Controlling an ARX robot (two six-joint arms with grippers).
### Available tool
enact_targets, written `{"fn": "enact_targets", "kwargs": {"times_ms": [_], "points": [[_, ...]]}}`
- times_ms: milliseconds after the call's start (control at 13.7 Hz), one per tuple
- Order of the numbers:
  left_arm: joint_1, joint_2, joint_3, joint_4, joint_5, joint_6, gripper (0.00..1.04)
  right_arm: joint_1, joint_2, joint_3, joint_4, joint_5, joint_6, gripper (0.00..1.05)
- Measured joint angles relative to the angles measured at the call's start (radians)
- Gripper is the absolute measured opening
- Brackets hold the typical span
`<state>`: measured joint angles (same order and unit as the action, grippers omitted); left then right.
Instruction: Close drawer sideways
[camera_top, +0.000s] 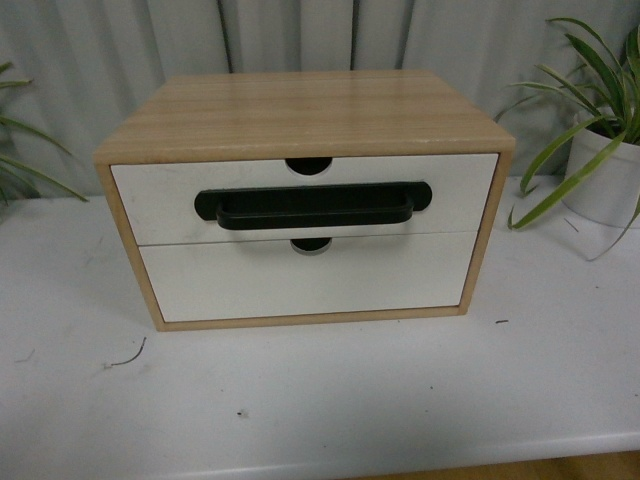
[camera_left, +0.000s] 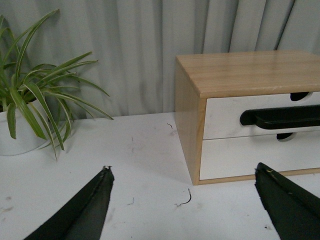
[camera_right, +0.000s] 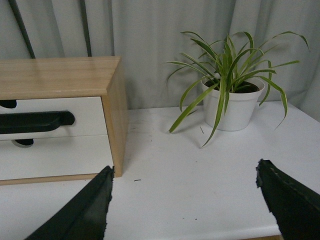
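A wooden cabinet (camera_top: 300, 110) stands on the white table (camera_top: 330, 400). Its upper drawer (camera_top: 160, 200) is white-fronted, with a long black bar handle (camera_top: 312, 206) and a semicircular notch in its top edge. Its left side sits flush with the frame. It also shows in the left wrist view (camera_left: 225, 117) and the right wrist view (camera_right: 50, 117). My left gripper (camera_left: 182, 172) is open and empty, in front of the cabinet's left corner. My right gripper (camera_right: 184, 172) is open and empty, off the cabinet's right corner. Neither gripper shows in the front view.
A plain white lower drawer (camera_top: 300, 280) has no handle. A potted plant (camera_right: 227, 95) stands right of the cabinet, another (camera_left: 30, 110) to its left. Grey curtain (camera_top: 300, 35) hangs behind. Small debris (camera_top: 128, 357) lies on the table.
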<state>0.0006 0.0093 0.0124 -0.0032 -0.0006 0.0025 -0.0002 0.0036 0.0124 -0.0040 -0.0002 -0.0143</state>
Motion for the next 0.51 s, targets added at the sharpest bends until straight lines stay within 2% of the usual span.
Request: {"fn": "enact_targets", "kwargs": {"times_ms": [73,146,510], "points": [[0.0,0.0,0.0,0.0,0.0,0.001,1.0,0.0,0.0,0.0,0.0,0.0,0.001,1.0],[0.0,0.0,0.0,0.0,0.0,0.0,0.98,0.0,0.0,0.0,0.0,0.0,0.001,0.97],[0.0,0.0,0.0,0.0,0.0,0.0,0.98,0.0,0.0,0.0,0.0,0.0,0.001,0.98]]}}
